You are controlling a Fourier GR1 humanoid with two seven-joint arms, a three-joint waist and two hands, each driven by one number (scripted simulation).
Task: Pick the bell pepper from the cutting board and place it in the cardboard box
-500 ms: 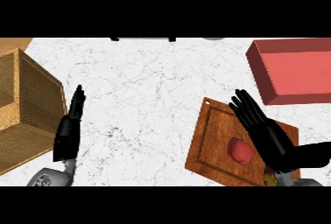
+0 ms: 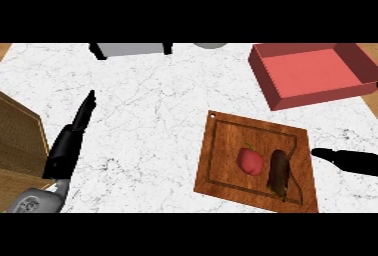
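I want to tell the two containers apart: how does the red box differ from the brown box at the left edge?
The red box is pinkish red and shows whole, with its open inside and low walls; the cardboard box is brown and cut off by the view's left edge. The red box lies at the upper right, beyond the cutting board; the cardboard box lies left, beside the left hand. Both rest on the marble counter.

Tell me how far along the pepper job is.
Nothing is done yet: the pepper lies on the board. In hand: the right hand is at the board's right edge, not gripping the pepper. The left hand rests open. Left: grasp, lift, carry to the box at left.
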